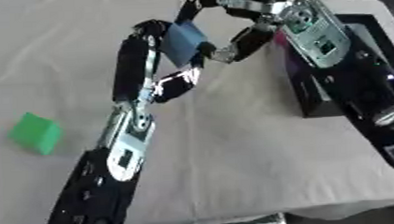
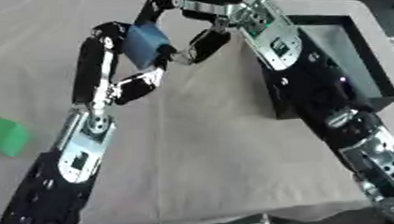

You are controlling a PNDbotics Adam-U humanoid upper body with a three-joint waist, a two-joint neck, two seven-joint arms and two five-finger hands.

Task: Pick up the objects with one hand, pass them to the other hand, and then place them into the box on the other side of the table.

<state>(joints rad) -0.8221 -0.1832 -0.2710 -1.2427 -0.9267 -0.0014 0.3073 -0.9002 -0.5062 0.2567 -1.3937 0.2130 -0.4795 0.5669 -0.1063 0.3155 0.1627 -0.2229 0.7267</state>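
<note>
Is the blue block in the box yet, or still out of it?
Out. The blue block is above the table between the left hand and right hand, both curled on it, beside the black box.

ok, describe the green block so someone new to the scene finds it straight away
Start from the pale cloth-covered table and look to its left side, well away from the black box on the right. The green block sits alone there on the cloth, left of the left arm. It is the only green thing; the other block, a blue block, is held up between both robot hands, not on the table.
</note>
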